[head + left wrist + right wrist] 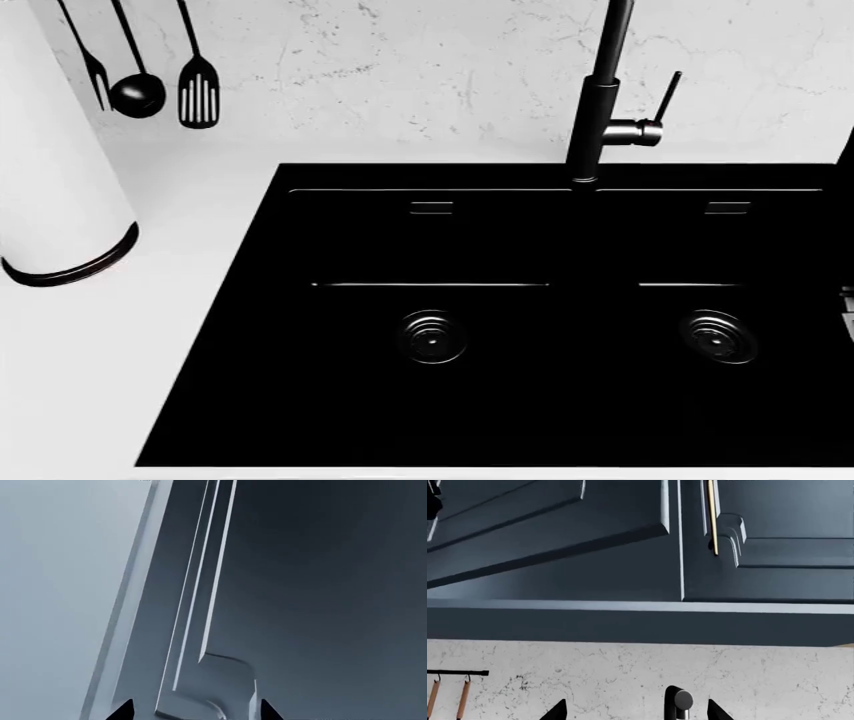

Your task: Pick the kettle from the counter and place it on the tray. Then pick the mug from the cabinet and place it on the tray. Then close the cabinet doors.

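Both grippers raised at the blue cabinet doors; head camera looks down on the sink.

Left gripper (197,712) and right gripper (637,711) show spread tips, released, holding nothing. White bench (134,330) surrounds the black double sink (521,330), faucet (601,100) at 12 o'clock, hanging utensils (147,70) at 10 o'clock. Kettle, tray and mug are outside every view.

The counter (200,300) is smooth and white. A big black sink (534,320) with two bowls is set into it. Each bowl has a round drain at its bottom. A tall black tap (597,100) stands at the back edge of the sink, between the two bowls. A fat white round thing (54,170) with a dark ring at its bottom stands on the counter, left of the sink.
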